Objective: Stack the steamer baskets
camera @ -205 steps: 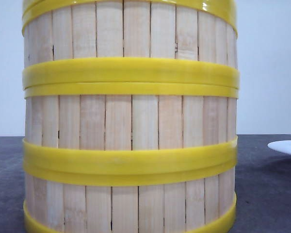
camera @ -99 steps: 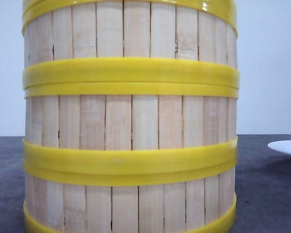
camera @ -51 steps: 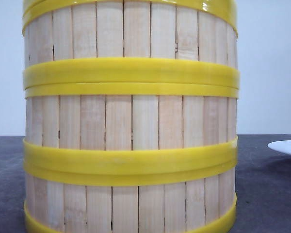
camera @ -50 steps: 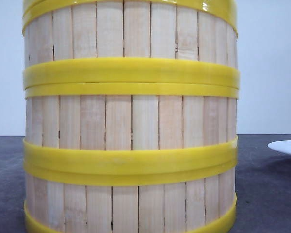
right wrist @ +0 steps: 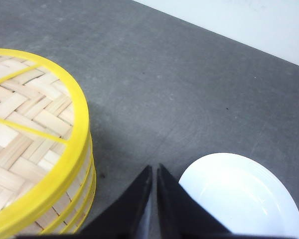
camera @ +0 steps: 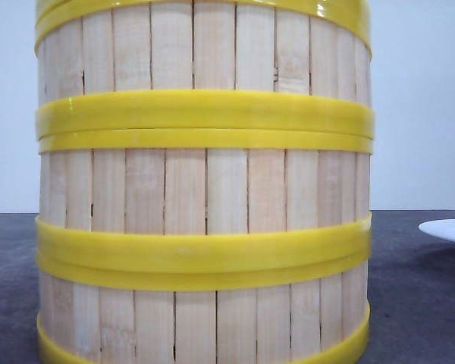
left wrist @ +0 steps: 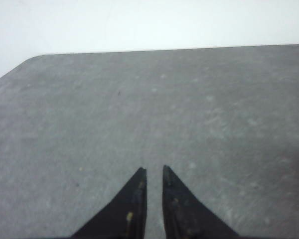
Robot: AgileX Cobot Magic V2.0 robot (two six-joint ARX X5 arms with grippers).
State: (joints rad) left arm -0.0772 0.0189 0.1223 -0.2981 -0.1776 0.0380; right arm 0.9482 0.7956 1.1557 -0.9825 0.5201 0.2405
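Observation:
Three steamer baskets point(camera: 205, 189) stand stacked one on another, filling the front view close to the camera, with pale slat walls and yellow rims. In the right wrist view the stack point(right wrist: 35, 149) shows from above, its woven bamboo floor inside the top rim. My right gripper point(right wrist: 153, 168) hovers shut and empty above the grey table, between the stack and a white plate. My left gripper point(left wrist: 154, 169) is shut with a narrow slit between its tips, holding nothing, over bare table away from the stack.
A white plate point(right wrist: 241, 196) lies on the grey table beside the right gripper; its rim shows at the right edge of the front view point(camera: 449, 231). The table's far edge point(left wrist: 139, 51) meets a white wall, with a rounded corner.

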